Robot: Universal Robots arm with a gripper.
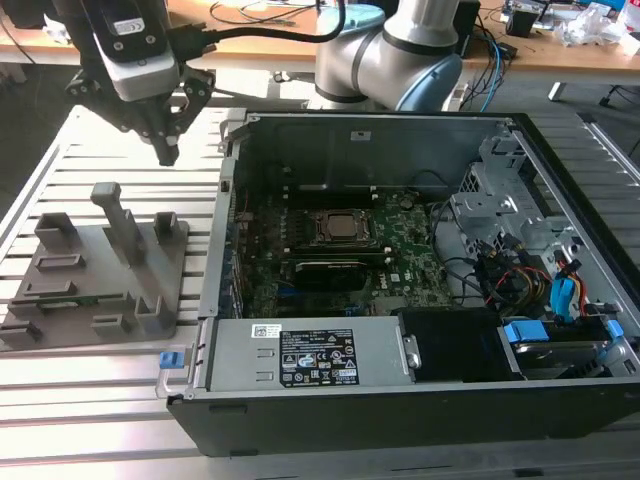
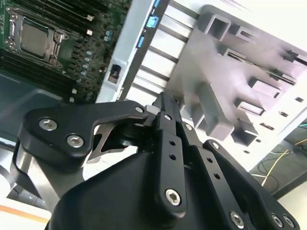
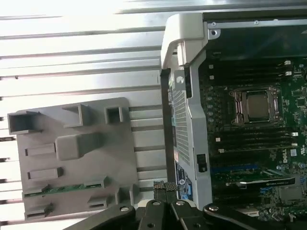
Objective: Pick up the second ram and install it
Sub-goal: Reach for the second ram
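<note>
A thin green ram stick lies edge-up in a long slot of the grey holder tray. My gripper hangs in the air above the slatted table, over the far end of the tray and just off the open case's far corner on the exterior view's left. Its fingers are shut together with nothing between them. The green motherboard lies inside the case, with dark memory slots on both sides of the processor socket. In the second wrist view the shut gripper points between tray and case.
The open black computer case fills the exterior view's right, with a power supply, drive bays and loose cables. The case's light wall stands next to the tray. Upright posts rise from the tray. The arm's body is behind the case.
</note>
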